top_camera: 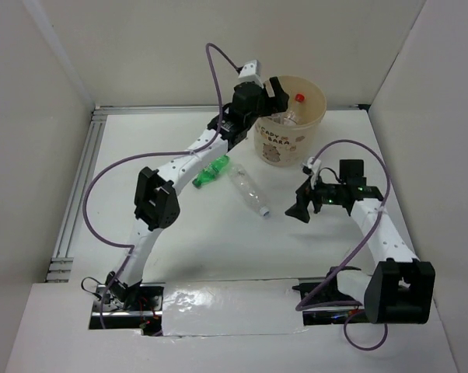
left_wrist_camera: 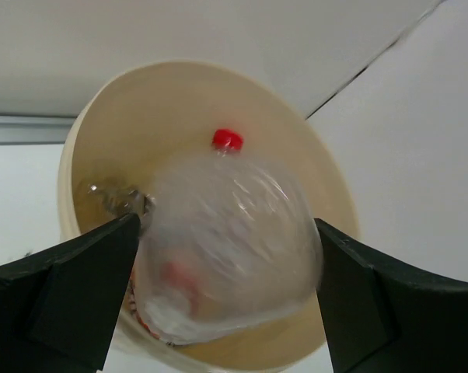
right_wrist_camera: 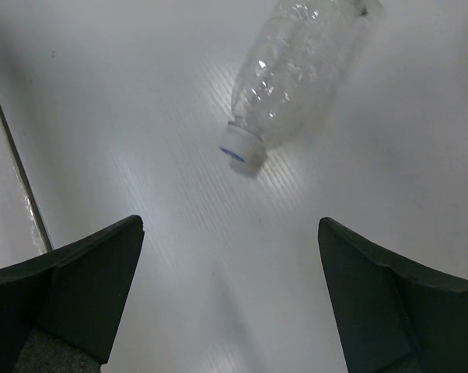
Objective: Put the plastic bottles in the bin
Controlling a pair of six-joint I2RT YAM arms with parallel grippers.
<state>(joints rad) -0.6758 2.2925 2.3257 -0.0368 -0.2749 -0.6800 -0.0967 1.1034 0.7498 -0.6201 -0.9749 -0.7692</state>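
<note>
Over the round beige cartoon-print bin (left_wrist_camera: 179, 74), left pincer (left_wrist_camera: 226, 227) spread apart, clear red-capped plastic bottle (left_wrist_camera: 234, 194) looks loose. It might clip the rim, bounce out; right pincer (right_wrist_camera: 231, 225) apart too.

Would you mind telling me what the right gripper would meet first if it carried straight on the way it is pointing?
Most likely the clear bottle lying on the table, cap end nearest the right gripper. It points down at a slant, so it may touch bare table first.
</note>
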